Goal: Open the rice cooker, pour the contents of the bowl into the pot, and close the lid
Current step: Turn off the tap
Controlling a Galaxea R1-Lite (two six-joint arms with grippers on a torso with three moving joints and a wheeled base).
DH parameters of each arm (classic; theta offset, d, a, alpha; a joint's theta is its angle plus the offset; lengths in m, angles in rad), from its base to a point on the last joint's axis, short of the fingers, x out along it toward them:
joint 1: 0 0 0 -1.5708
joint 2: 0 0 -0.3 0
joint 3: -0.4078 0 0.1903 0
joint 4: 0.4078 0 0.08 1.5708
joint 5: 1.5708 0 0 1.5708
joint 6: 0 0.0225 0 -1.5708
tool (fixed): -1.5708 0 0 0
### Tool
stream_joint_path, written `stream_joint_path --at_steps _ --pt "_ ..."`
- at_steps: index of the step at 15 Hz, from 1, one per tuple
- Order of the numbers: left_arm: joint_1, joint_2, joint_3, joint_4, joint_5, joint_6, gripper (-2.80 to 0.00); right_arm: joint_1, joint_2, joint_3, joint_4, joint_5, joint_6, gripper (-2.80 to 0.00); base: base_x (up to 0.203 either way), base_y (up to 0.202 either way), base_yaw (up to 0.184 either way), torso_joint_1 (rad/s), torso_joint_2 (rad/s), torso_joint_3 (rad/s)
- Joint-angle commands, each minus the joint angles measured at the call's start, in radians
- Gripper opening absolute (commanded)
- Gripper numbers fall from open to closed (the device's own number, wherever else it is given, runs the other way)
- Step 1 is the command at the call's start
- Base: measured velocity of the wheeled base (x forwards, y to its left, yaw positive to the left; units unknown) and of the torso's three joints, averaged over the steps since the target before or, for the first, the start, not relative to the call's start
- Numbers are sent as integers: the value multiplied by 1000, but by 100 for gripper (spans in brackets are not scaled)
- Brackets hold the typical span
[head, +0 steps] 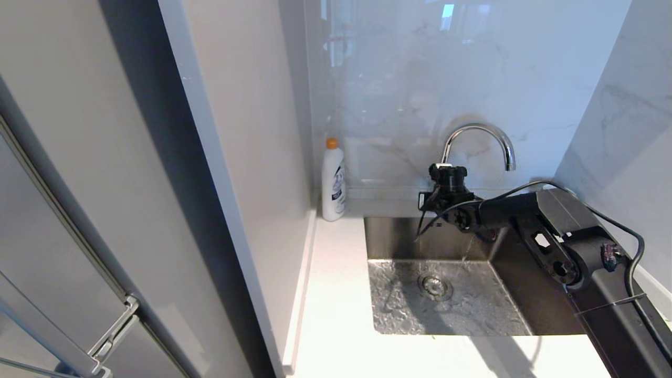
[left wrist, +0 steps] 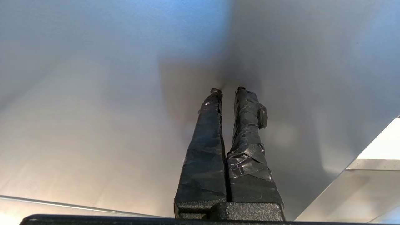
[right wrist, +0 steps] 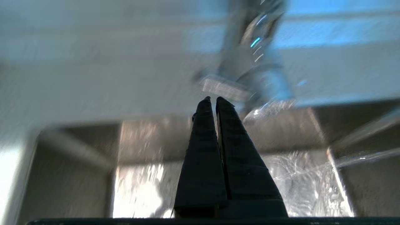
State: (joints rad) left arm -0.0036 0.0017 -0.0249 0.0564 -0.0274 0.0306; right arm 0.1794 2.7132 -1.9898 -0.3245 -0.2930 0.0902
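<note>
Sink (head: 525, 294): steel basin set in the white worktop (head: 341, 315), taken here as the landmark. Faucet (head: 480, 142): chrome gooseneck behind the sink, against the marble wall. Bottle (head: 333, 181): white with orange cap, at the sink's back-left corner beside the tall cabinet panel (head: 247, 157). Right end effector (right wrist: 212, 100): fingers pressed together, holding nothing, hanging over the sink and pointing toward the faucet base; its arm reaches in across the sink's right edge. Left end effector (left wrist: 227, 90): taped fingers nearly together and empty, facing a plain grey surface (parked, out of the head view). Rice cooker, pot, lid, bowl: none in any view, so their place cannot be told. Step in hand, as judged: opening the cooker is not yet begun. Next move calls for bringing the cooker into view and finding the lid's release button.
</note>
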Motion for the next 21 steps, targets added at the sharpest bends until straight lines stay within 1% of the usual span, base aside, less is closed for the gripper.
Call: stream_joint_path --at_steps 1,3,4,11,15,19,20,21 --pt "-1 0 0 0 0 0 -280 0 13 -4 -49 -3 1 -280 0 0 0 0 0 0" --pt "1 0 0 0 0 0 -280 0 19 -4 -133 -4 1 -280 0 0 0 0 0 0" --pt "-1 0 0 0 0 0 -280 -1 20 -4 -142 -5 -1 -280 0 0 0 0 0 0" --pt "1 0 0 -1 0 0 -280 -5 71 -15 -150 2 -23 -280 0 0 0 0 0 0" --pt "1 0 0 -3 0 -3 -280 -4 77 -21 -186 8 -24 -280 0 0 0 0 0 0" --pt "1 0 0 -3 0 -4 -280 -14 79 -20 -185 5 -21 -280 0 0 0 0 0 0" --pt "1 0 2 -6 1 -13 -280 -14 79 -20 -185 2 -20 -280 0 0 0 0 0 0" --pt "1 0 2 -8 22 -35 -280 -13 77 -18 -185 1 -20 -280 0 0 0 0 0 0"
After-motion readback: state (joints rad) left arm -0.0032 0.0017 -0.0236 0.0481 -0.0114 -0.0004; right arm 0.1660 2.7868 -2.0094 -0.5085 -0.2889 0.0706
